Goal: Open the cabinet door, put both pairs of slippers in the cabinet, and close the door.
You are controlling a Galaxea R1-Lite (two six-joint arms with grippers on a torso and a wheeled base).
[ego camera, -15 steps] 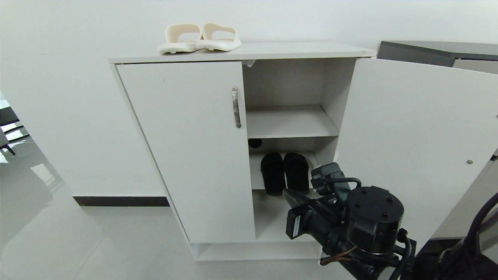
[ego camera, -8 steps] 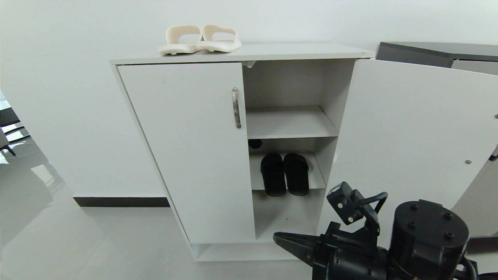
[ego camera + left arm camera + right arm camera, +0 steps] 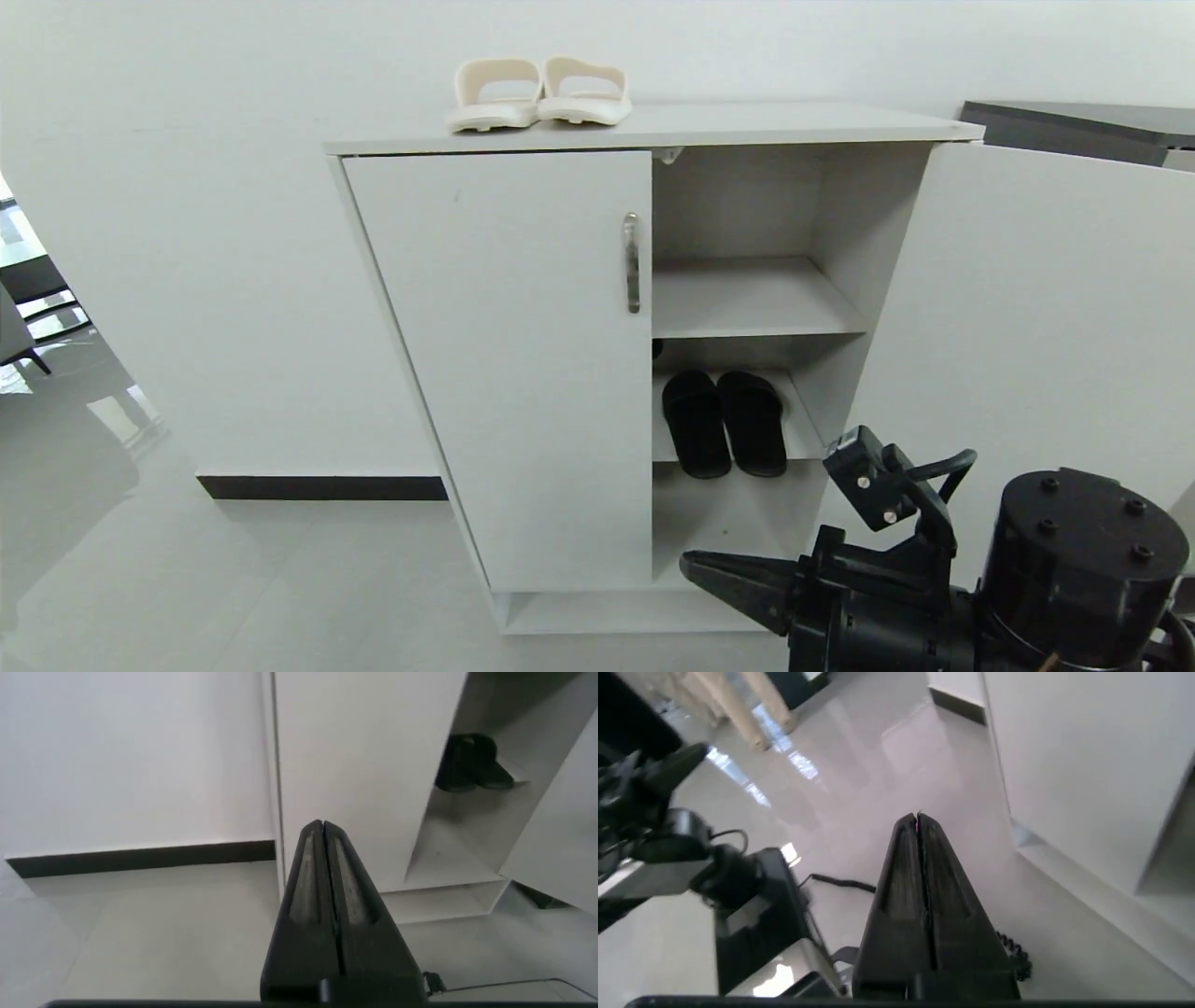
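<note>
A white cabinet point(image 3: 495, 373) stands against the wall, its left door shut and its right door point(image 3: 1046, 308) swung wide open. A pair of black slippers point(image 3: 724, 422) lies side by side on the middle shelf, and the left wrist view shows the black slippers point(image 3: 472, 761) too. A cream pair of slippers point(image 3: 540, 93) rests on the cabinet's top. My right gripper point(image 3: 695, 565) is shut and empty, low in front of the open compartment, pointing left. My left gripper point(image 3: 322, 829) is shut and empty, low over the floor before the closed door.
The closed door carries a metal handle point(image 3: 632, 262). A grey-topped unit point(image 3: 1074, 126) stands behind the open door on the right. Glossy floor point(image 3: 187, 579) lies open on the left, with a dark baseboard point(image 3: 317, 487) along the wall.
My right arm has drawn back and down from the shelf with the black slippers and now points left. The head camera has shifted, so the cabinet sits further right in the picture.
</note>
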